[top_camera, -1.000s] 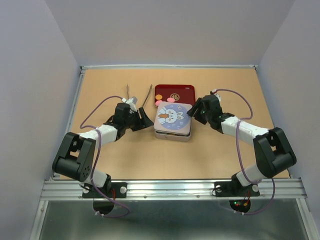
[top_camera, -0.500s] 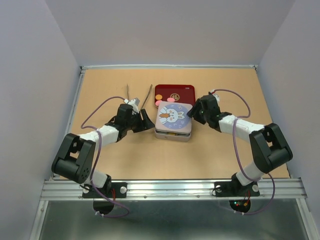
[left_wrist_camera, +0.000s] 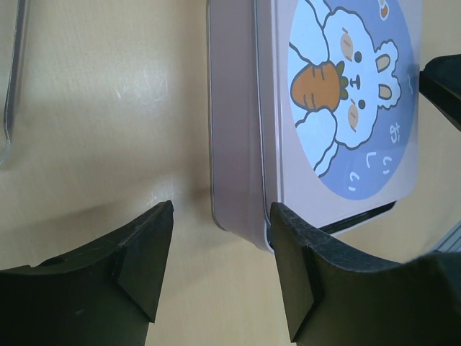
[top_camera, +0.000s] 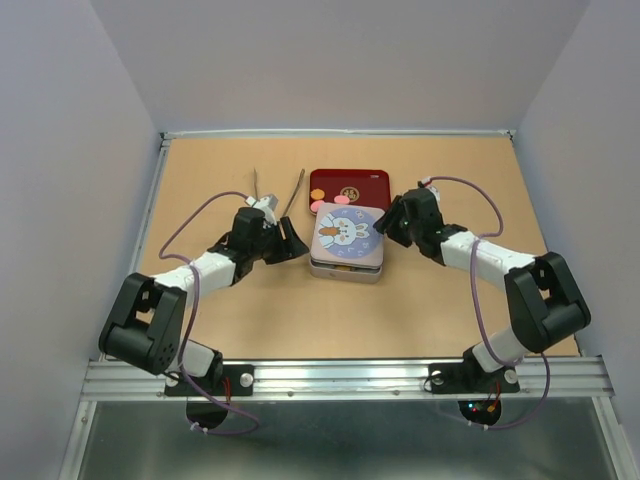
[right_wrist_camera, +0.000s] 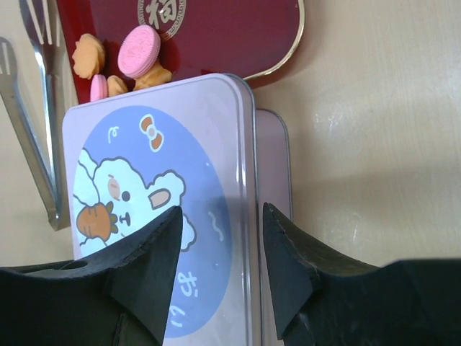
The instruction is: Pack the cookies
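Note:
The silver tin [top_camera: 346, 268] sits mid-table with its rabbit-print lid [top_camera: 346, 234] resting on top, slightly offset. Behind it, the dark red tray [top_camera: 350, 186] holds cookies [top_camera: 320, 205]: pink and orange ones show in the right wrist view [right_wrist_camera: 137, 59]. My left gripper [top_camera: 293, 243] is open beside the tin's left side; its jaws stand on either side of the tin's near left corner [left_wrist_camera: 238, 216]. My right gripper [top_camera: 385, 226] is open at the tin's right side, its jaws over the lid's right edge [right_wrist_camera: 248, 216]. Neither holds anything.
Metal tongs [top_camera: 295, 190] lie left of the tray, with another thin metal tool [top_camera: 257, 183] further left. The tongs also show in the right wrist view [right_wrist_camera: 32, 130]. Grey walls enclose the table on three sides.
Both grippers have shifted only slightly beside the tin. The tin, lid and tray have not moved.

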`<state>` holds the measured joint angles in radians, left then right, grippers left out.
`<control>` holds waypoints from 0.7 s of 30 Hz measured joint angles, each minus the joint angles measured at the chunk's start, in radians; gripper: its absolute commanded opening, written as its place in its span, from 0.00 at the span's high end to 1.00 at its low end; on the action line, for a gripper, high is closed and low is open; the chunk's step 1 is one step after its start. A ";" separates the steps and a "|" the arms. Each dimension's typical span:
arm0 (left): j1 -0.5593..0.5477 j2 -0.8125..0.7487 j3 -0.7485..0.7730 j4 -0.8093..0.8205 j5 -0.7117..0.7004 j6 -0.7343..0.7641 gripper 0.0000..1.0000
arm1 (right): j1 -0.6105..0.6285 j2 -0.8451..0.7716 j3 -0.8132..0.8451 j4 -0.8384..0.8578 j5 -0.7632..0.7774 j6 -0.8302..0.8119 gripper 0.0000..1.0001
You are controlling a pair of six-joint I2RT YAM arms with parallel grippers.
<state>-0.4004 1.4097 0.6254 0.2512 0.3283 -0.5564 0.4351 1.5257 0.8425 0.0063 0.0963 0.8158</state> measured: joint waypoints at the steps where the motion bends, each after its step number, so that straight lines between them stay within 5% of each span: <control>1: 0.000 -0.005 0.000 -0.002 -0.001 0.000 0.33 | 0.002 -0.006 -0.002 0.001 0.000 0.000 0.47; 12: -0.004 -0.149 0.003 -0.065 -0.064 0.002 0.34 | 0.032 -0.099 -0.118 -0.003 -0.029 0.014 0.54; 21: -0.019 -0.114 0.109 -0.101 -0.090 0.016 0.34 | 0.050 -0.153 -0.167 -0.003 -0.046 0.024 0.57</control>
<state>-0.4194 1.2957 0.7341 0.1497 0.2379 -0.5400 0.4847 1.3731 0.6754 0.0036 0.0502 0.8402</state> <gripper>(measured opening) 0.665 0.437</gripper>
